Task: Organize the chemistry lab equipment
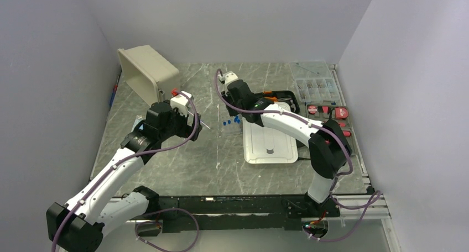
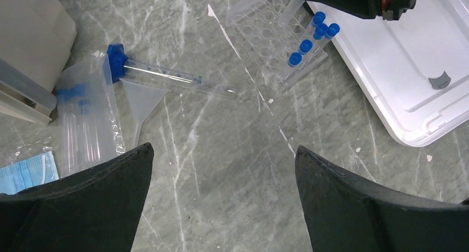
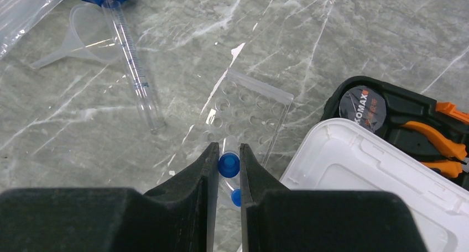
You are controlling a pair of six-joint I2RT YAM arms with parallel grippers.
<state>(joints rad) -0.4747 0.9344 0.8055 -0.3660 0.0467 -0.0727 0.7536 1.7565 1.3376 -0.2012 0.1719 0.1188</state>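
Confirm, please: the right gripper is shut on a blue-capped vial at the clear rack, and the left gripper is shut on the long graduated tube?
No. The left gripper is open and holds nothing; the left wrist view shows the long graduated tube lying on the table beyond it. The right gripper is indeed shut on a blue-capped vial at the clear rack.

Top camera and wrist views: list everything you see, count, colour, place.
rack: one, clear, mid-table
small capped tubes: five visible, blue caps, in rack
long tube: one, clear, blue cap, lying left of rack
funnel: one, clear, beside long tube
bag: one, clear, left of funnel
white lid: one, white, right of rack
bin: one, beige, tipped, back left
tool case: one, black and orange, behind lid
parts box: one, clear, back right
left gripper: open, over bare table
right gripper: shut on one of the small capped tubes
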